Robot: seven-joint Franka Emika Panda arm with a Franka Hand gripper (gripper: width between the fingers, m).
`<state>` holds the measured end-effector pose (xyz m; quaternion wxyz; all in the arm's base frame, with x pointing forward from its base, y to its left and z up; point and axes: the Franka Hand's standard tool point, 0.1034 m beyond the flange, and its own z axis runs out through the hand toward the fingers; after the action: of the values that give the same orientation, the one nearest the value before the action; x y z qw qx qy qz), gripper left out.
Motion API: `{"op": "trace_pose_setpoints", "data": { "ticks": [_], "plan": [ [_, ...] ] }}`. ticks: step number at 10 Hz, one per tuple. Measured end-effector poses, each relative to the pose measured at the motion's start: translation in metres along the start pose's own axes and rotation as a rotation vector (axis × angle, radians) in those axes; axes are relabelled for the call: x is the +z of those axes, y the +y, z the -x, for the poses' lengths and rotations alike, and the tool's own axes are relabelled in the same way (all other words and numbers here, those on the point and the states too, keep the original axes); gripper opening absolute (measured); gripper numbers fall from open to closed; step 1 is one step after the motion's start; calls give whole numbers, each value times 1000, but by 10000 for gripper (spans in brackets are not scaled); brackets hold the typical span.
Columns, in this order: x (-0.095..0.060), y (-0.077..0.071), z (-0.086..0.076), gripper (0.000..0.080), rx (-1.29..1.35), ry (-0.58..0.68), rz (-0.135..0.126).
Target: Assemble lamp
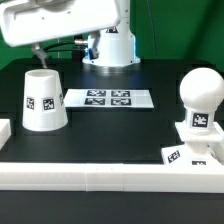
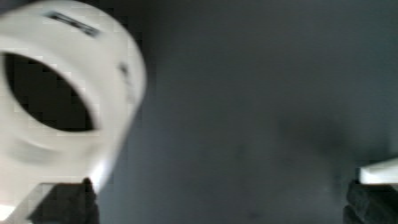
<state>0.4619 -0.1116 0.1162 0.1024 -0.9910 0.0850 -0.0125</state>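
Observation:
The white tapered shade (image 1: 45,100) stands on the black table at the exterior view's left, tag facing front. The round-topped bulb (image 1: 200,95) sits on the low square base (image 1: 190,150) at the exterior view's right. My gripper (image 1: 38,55) hangs just above the shade, mostly hidden under the white hand. In the wrist view the gripper (image 2: 217,205) is open wide and empty. The shade's ring with its dark hole (image 2: 63,100) lies off to one side, by one dark fingertip (image 2: 54,205). Only bare table shows between the fingers.
The marker board (image 1: 108,98) lies flat behind the middle of the table. A white rail (image 1: 110,176) runs along the front edge. The robot's pedestal (image 1: 110,45) stands at the back. A small white edge (image 2: 377,172) shows near the other finger.

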Motion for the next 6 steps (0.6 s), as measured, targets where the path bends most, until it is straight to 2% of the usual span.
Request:
{"op": "trace_pose_setpoints", "data": {
  "ticks": [6],
  "plan": [
    [25, 17, 12, 699, -10, -11, 31]
  ]
}}
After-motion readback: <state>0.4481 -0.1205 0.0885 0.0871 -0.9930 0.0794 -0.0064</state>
